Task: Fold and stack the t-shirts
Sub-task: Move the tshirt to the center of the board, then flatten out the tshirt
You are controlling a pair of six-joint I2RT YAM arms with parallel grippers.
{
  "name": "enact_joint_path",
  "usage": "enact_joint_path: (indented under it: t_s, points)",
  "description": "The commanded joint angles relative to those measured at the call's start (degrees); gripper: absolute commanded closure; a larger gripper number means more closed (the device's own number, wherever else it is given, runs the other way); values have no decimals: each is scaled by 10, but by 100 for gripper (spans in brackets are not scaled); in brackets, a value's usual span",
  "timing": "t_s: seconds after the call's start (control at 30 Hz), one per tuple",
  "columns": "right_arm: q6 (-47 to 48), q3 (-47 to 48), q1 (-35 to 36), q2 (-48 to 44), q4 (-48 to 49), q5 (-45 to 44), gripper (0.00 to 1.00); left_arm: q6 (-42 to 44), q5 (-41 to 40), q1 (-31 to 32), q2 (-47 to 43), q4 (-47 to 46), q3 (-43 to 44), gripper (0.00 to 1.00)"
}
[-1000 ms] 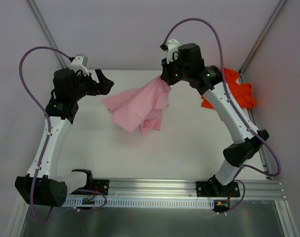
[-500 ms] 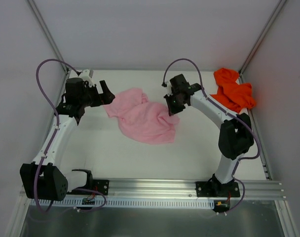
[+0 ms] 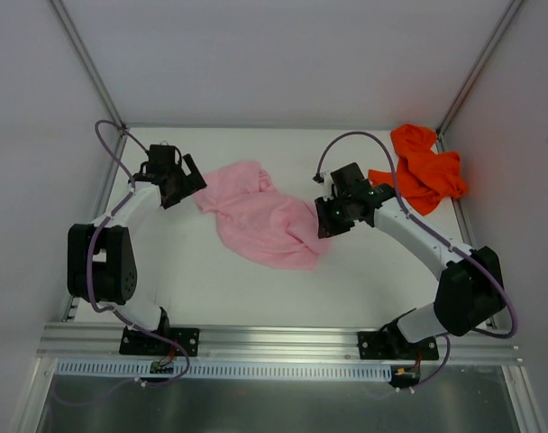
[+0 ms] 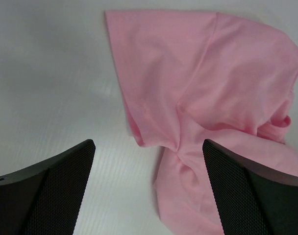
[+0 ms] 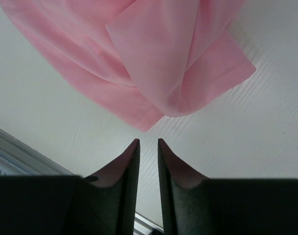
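Note:
The light pink t-shirt (image 3: 260, 216) lies crumpled on the white table, between the two arms. My left gripper (image 3: 189, 177) is wide open at its left edge; in the left wrist view the pink t-shirt (image 4: 203, 88) lies between and ahead of my open gripper (image 4: 148, 144). My right gripper (image 3: 324, 224) is at the shirt's right edge. In the right wrist view its jaws (image 5: 148, 142) stand a narrow gap apart and empty, just short of the pink t-shirt's hem (image 5: 154, 63). The bright orange t-shirt (image 3: 423, 167) lies bunched at the far right corner.
An aluminium rail (image 3: 274, 343) runs along the near table edge and shows in the right wrist view (image 5: 12, 147). Grey walls and slanted frame posts (image 3: 85, 63) enclose the table on the left, the back and the right.
The right gripper carried the hanging pink shirt down, laid it on the table and let it go. The left arm folded down low at the shirt's left edge.

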State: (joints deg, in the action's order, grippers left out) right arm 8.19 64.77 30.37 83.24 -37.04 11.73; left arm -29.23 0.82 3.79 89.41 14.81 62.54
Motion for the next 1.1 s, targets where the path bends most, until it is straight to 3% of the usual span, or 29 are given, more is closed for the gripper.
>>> enact_joint_path:
  t_s: [0.0, 0.2, 0.3, 0.8, 1.07]
  points:
    - [-19, 3, 3, 10, 30, 15, 74, -66, -43, 3, 26, -15, 32, 9]
    - [6, 66, 3, 11, 17, 8, 48, -112, -53, 3, 70, -27, 30, 15]
    - [13, 97, 3, 11, 11, 12, 44, -132, -41, 3, 89, -44, 24, 21]
    - [33, 194, 3, 45, -30, -6, 42, -173, -26, 10, 153, -60, 24, 40]
    - [24, 199, 3, 46, -14, -32, 42, -166, -9, 31, 182, -87, 34, 73]
